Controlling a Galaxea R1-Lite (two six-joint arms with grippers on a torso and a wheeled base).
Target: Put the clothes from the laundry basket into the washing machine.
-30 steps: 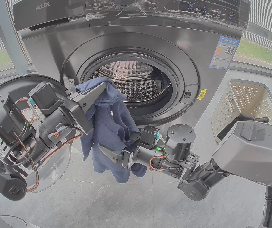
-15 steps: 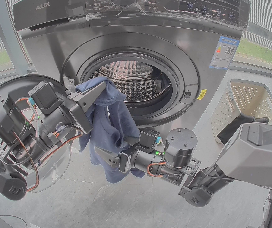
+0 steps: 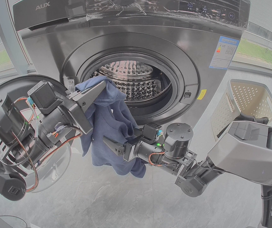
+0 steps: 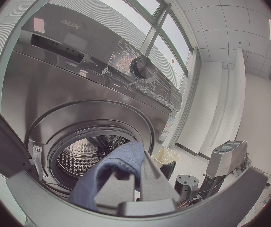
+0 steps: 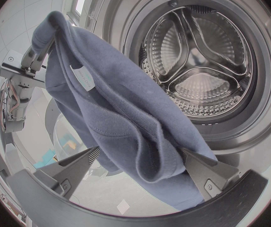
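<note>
- My left gripper [image 3: 100, 86] is clamped on the top of the blue garment [image 3: 110, 124]. It holds the garment up in front of the washing machine [image 3: 180, 48], by the left rim of the open drum [image 3: 136, 79].
- The garment hangs outside the drum, above the floor [image 3: 110, 203].
- My right gripper [image 5: 140, 153] sits lower, its jaws spread wide with a hanging fold between them.
- The laundry basket [image 3: 253, 95] stands to the right of the machine, with dark clothing [image 3: 253, 117] in it.
</note>
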